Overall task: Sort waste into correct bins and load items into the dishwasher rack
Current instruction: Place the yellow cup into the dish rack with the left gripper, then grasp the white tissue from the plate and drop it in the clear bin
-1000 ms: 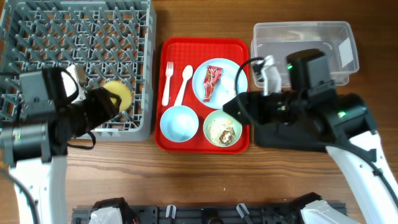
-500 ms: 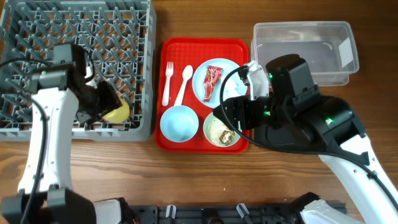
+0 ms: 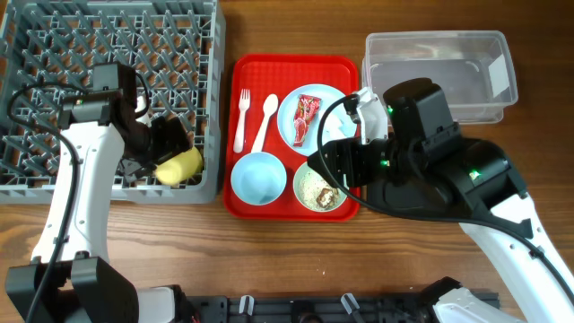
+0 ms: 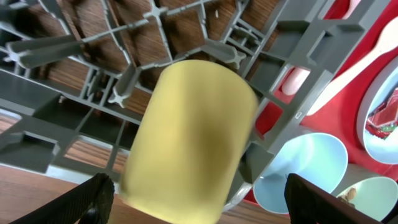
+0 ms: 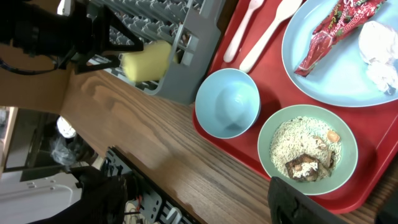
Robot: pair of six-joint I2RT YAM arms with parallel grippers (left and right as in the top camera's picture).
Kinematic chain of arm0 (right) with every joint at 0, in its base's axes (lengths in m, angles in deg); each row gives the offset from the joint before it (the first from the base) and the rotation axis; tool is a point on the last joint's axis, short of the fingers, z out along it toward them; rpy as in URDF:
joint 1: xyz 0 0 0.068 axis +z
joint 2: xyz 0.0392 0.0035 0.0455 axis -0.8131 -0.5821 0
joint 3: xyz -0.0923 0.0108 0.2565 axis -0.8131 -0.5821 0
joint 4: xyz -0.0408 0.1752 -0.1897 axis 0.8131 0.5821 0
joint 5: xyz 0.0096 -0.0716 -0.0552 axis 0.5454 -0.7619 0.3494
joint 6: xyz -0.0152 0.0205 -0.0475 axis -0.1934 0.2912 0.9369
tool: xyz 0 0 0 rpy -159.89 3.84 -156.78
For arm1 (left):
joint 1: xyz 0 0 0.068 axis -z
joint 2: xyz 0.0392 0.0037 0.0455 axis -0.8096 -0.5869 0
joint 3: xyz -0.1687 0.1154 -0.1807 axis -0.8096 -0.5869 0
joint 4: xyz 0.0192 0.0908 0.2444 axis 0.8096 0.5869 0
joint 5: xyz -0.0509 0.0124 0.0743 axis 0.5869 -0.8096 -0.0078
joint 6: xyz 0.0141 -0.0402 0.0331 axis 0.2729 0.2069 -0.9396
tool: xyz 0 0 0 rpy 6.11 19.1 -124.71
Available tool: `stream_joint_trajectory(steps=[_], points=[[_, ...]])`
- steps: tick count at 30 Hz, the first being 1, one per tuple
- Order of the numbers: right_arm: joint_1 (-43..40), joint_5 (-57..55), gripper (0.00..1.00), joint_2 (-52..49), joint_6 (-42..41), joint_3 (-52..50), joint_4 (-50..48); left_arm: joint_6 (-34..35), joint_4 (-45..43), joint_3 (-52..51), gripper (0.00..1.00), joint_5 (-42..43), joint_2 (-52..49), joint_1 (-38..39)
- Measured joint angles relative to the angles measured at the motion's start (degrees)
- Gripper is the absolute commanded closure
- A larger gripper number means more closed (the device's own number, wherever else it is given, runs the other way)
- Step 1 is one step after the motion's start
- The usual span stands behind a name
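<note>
1. L claw (image 4: 198, 190): jaws have just sprung wide. Both fingers (image 4: 93, 196) now stand clear on either side of the yellow cup (image 4: 193, 130), which they pinched a moment ago.
2. So the cup is let go. It lies tipped on its side among the pegs, near the rack's front-right corner, by the wall facing the tray. I judge that 1 of the dish items is loaded.
3. R claw (image 3: 330, 166): jaws apart, nothing between them. It hangs high over the tray's front-right, above the food bowl, in the same spot as half a sec ago.
4. Rack (image 3: 108, 36): far left, the biggest thing in view. It holds only the cup as far as I can see.
5. Red tray (image 3: 291, 65): centre, everything else still sits on it.
6. Clear tub (image 3: 439, 49): back right, looks empty.
7. Plate (image 5: 336, 81): tray's back-right, carrying the wrapper and napkin.
8. 2 bowls: the empty bowl (image 3: 258, 177) is front-left on the tray, and the food bowl (image 5: 262, 149) is front-right.
9. Fork (image 3: 240, 121) and spoon (image 3: 265, 117): side by side at the tray's back-left, untouched.
10. Red wrapper (image 5: 333, 31) and white napkin (image 5: 380, 53) are on the plate. Scraps (image 5: 298, 146) are in the food bowl.
11. Judgement: no waste is sorted yet. With the R claw poised there, the food bowl looks like the likely next target.
</note>
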Motion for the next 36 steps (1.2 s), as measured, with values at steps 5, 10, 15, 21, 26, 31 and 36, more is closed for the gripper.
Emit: stream_joint_trajectory(steps=[5, 10, 15, 21, 26, 31, 36], points=[[0.0, 0.0, 0.27, 0.0, -0.17, 0.0, 0.0, -0.02, 0.09, 0.0, 0.11, 2.03, 0.0, 0.0], [0.0, -0.02, 0.27, 0.0, -0.15, 0.0, -0.09, -0.02, 5.31, 3.61, 0.12, 2.62, 0.02, 0.0], [0.0, -1.2, 0.33, 0.0, -0.15, 0.0, -0.5, -0.07, 10.25, 13.73, 0.11, 2.97, 1.05, 0.0], [1.57, -4.13, 0.35, -1.46, -1.14, 0.0, 0.61, -0.9, 9.9, 19.85, 0.09, 4.87, 10.67, 0.0], [3.78, -10.03, 0.4, -7.8, -4.37, 0.0, -0.09, -1.4, 9.18, 20.31, 0.0, 5.38, 20.55, 0.0], [3.58, -17.64, 0.43, -15.54, -5.11, 0.0, -6.29, -1.4, 9.92, 20.46, 0.0, 5.6, 26.56, 0.0], [1.6, -25.75, 0.48, -25.42, -1.97, 0.0, -16.17, -1.51, 10.25, 20.46, 0.0, 5.6, 29.57, 0.0]])
